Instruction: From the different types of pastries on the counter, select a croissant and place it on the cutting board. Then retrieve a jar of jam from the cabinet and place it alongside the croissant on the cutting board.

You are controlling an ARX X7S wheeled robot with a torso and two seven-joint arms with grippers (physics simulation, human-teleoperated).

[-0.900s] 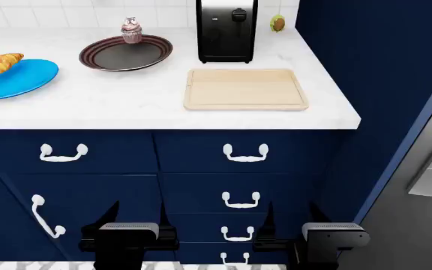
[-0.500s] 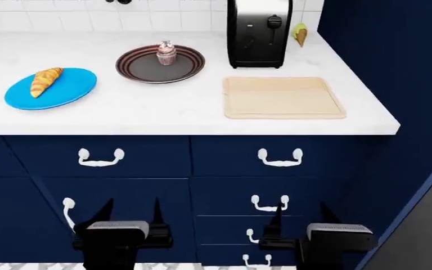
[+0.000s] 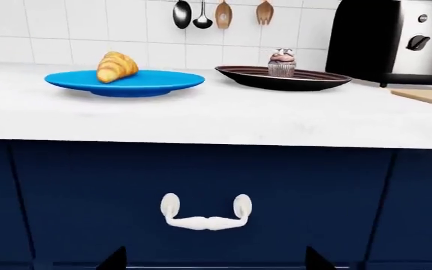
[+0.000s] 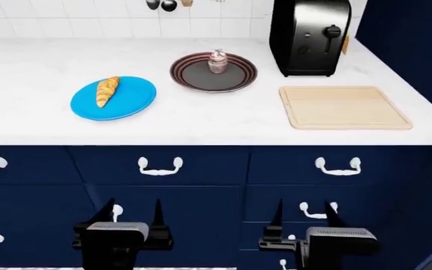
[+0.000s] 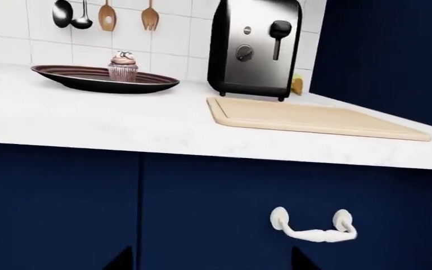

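Nothing of the task is showing as done yet. Croissant (image 4: 107,91) is lying on the round blue plate (image 4: 137,98), toward the left of the white tabletop (image 4: 28,112); no gripper is touching it. Cupcake (image 4: 217,61) is standing upright on the dark striped tray (image 4: 238,79), just beside the plate. Cutting board (image 4: 345,107) is sitting bare at the right end, in front of the black toaster (image 4: 310,35), well apart from the croissant.

Left gripper (image 4: 134,220) and right gripper (image 4: 303,219) are both hanging low, in front of the navy drawers (image 4: 201,185), below the tabletop edge. Jaws on each are standing spread, fingers apart and pointing up, pinching nothing. Left wrist view is looking level across the tabletop at the croissant and plate; right wrist view is facing the board and toaster.

Jar of jam: not in view anywhere, and no cabinet interior is showing, so its place cannot be told.

Judged progress: at the very start. Both halves are remaining — lifting the croissant and setting it on the board, then fetching the jar and placing it alongside. Left arm looks the nearer one to the plate, though it needs raising above the tabletop edge first.
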